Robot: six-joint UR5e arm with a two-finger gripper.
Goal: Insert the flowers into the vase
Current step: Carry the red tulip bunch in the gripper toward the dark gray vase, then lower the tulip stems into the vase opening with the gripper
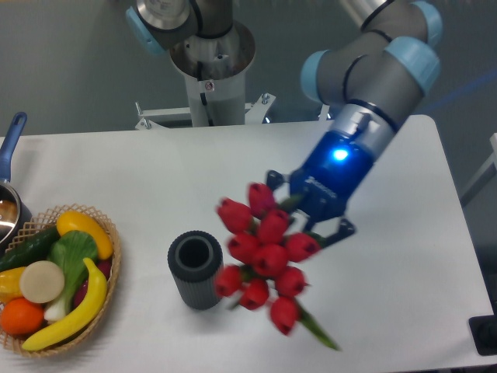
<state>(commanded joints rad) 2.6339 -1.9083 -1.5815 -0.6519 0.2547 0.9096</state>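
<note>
The flowers (264, 256), a bunch of red tulip buds with green stems, hang in the air over the table, tilted with the buds toward the lower left. My gripper (311, 214) is shut on the stems at the upper right of the bunch; the fingertips are mostly hidden by buds. The vase (195, 270), a small dark grey ribbed cylinder with an open round mouth, stands upright on the white table just left of the bunch. The lowest buds sit close beside the vase, to its right.
A wicker basket (105, 311) of fruit and vegetables stands at the front left. A pot with a blue handle (11, 144) is at the left edge. The silver robot pedestal (211, 74) is at the back. A dark object (485, 336) sits at the right front corner.
</note>
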